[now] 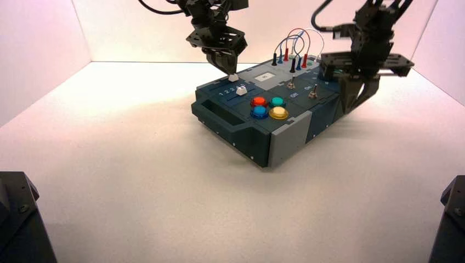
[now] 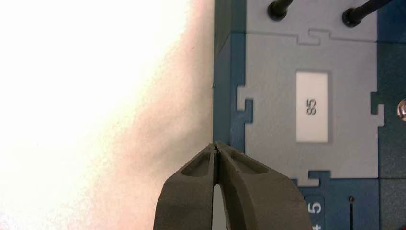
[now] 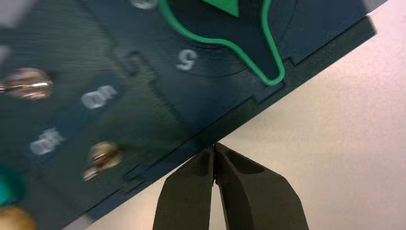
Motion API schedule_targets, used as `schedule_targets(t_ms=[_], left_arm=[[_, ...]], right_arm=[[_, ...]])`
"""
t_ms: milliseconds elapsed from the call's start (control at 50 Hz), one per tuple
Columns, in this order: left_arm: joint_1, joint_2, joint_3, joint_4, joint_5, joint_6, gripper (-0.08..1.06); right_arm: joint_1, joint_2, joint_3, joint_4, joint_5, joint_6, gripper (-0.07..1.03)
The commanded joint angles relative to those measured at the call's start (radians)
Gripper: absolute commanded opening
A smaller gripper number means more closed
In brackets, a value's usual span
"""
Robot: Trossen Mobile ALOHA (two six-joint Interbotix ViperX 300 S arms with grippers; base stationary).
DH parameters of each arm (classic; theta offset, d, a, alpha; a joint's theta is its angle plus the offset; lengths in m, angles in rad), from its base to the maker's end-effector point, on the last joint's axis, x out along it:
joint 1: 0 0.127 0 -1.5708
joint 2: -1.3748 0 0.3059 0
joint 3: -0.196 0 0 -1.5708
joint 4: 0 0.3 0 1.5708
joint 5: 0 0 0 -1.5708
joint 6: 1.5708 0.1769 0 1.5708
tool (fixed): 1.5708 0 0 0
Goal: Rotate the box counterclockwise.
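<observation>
left jaws and right jaws, both closed, flank the box; likely heavy, rigid; push its side walls.

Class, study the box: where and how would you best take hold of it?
I would grip the near end handle of the box, the bar outside its long slot. The slot opens upward, so one finger could drop in from above while the other closes on the outer face. The coloured buttons sit just behind, so keep clear of them.
</observation>
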Motion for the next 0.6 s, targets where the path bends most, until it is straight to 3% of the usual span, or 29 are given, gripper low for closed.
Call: schedule_targets(t_ms=[20,140,280,600], left_arm=[[-0.066,-0.038,-0.055,-0.012,0.037,0.005,-0.03],[-0.060,-0.054,-0.097,-0.011,0.071,0.005,-0.03],[-0.057,-0.086,-0.098,-0.009,0.097,0.003,-0.03],[-0.026,-0.273,0.046,-0.008,0.095,-0.002,-0.03]], right_arm=[[0.014,-0.103,-0.040,0.008,0.026,0.002,-0.02],[0.014,-0.143,-0.067,0.009,0.078,0.000,-0.02],[0.018,-0.190,-0.064,0.011,0.103,0.000,-0.02],[0.064,-0.305,-0.026,0.014,0.117,-0.011,-0.02]])
